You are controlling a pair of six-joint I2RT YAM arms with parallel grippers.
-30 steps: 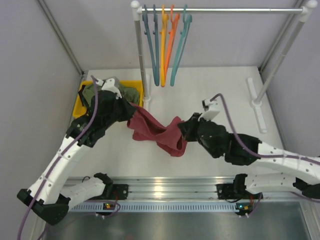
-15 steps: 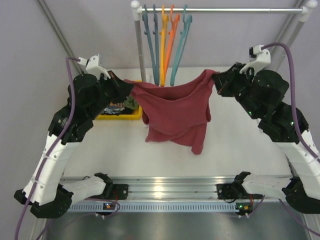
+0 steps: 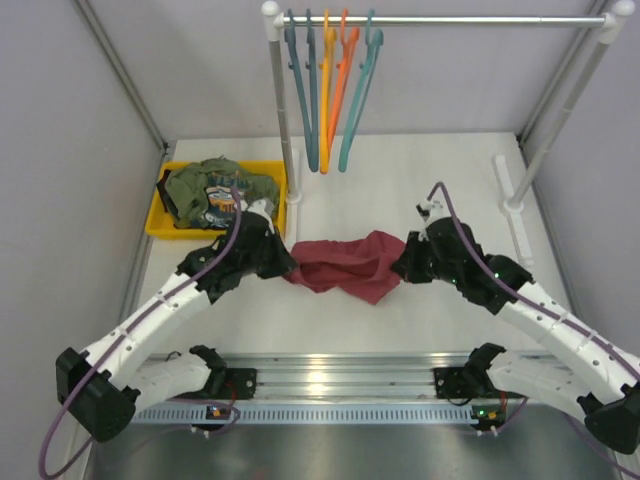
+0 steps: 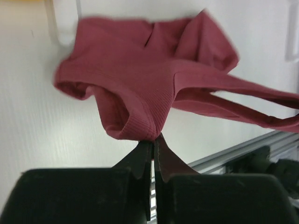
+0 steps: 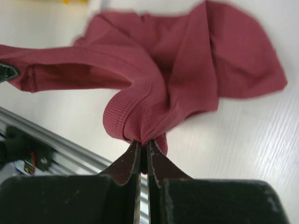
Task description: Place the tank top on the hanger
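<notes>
Left tool (image 4: 153,140): pinched tight on top (image 3: 345,268) edge.
Right tool (image 5: 144,143): same, opposite edge.
Done: top gripped, sagging on desk (image 3: 400,180) between tools.
Remaining: getting it onto hanger (image 3: 358,100), beyond both.

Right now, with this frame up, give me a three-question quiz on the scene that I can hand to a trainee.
1. True or false: the tank top hangs on the teal hanger.
2. What is the left tool shut on? A: a hanger. B: the tank top. C: nothing.
3. Fill in: the olive garment lies in the ___ bin.
Key: 1 false; 2 B; 3 yellow.
</notes>
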